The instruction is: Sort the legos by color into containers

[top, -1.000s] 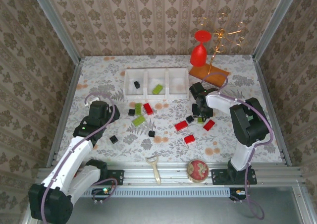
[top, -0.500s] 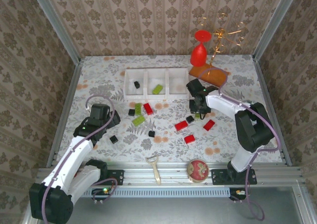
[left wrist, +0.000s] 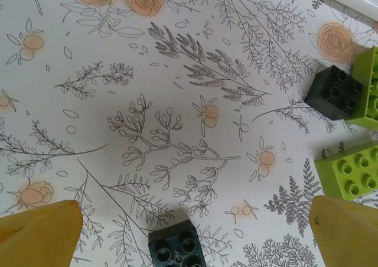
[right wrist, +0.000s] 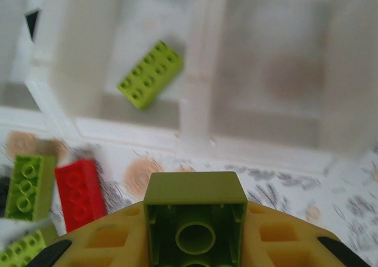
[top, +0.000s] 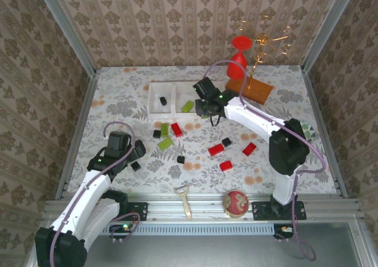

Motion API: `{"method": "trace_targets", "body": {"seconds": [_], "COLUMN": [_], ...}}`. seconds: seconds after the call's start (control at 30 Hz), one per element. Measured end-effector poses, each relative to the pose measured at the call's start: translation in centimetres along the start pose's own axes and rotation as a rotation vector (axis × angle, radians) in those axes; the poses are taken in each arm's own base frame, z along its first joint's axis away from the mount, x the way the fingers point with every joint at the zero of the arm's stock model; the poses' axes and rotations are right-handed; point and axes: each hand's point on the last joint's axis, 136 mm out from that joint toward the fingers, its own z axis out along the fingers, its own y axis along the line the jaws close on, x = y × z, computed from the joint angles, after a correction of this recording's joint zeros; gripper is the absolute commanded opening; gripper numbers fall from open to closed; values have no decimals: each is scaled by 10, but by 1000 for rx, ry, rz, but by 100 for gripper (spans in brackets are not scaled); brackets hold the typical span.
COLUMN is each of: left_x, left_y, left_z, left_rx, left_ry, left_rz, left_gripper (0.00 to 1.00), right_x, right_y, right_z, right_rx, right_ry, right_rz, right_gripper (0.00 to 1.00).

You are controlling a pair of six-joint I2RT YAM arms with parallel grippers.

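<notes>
**A:** What does the overhead view give?

**B:** The right end effector [top: 207,104] hangs over the right end of the containers [top: 158,88]. The middle bin, just to its left, holds a lime brick [top: 188,106], and the far bin holds a black cube [top: 163,101]. The left end effector [top: 134,156] sits low over the surface [top: 118,95], with a black brick [top: 136,166] at its tip.

**A:** And the left wrist?

**B:** The jaws are spread wide and grip nothing. The black brick [left wrist: 173,246] lies between the fingertips [left wrist: 41,231]. A loose lime brick [left wrist: 351,175] lies just ahead of the right finger.

**A:** Right wrist?

**B:** It is clamped on a lime cube [right wrist: 196,220], hollow underside facing the camera. The bins are straight ahead, with the lime brick [right wrist: 150,74] ahead-left. A red brick [right wrist: 80,193] lies on the surface to the left.
</notes>
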Motion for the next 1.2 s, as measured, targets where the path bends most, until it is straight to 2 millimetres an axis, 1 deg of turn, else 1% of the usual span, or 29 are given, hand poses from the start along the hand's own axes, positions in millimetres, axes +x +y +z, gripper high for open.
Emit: {"method": "trace_targets", "body": {"seconds": [0.17, 0.33, 0.57, 0.77, 0.97, 1.1, 1.2], "left_x": [7, 15, 28, 33, 35, 39, 43], "left_y": [3, 5, 8, 11, 13, 16, 19], "left_z": [0, 3, 8, 8, 7, 8, 9], "left_rx": [2, 3, 4, 2, -3, -14, -25], "left_ry": [16, 38, 70, 78, 84, 93, 105], "left_rz": [-14, -29, -53, -74, -76, -79, -79], "left_gripper": [97, 97, 95, 94, 92, 89, 88], "right_x": [-26, -47, -65, -69, -73, -72, -71], "right_y": [18, 32, 47, 56, 63, 64, 65], "right_z": [18, 40, 68, 85, 97, 99, 99], "right_rx": [-11, -13, -25, -32, -42, -48, -53], "right_ry": [-34, -68, -100, -107, -111, -104, -102], "right_rz": [-11, -8, -4, -5, -16, -25, -28], "right_gripper": [23, 23, 25, 31, 45, 55, 59]}}
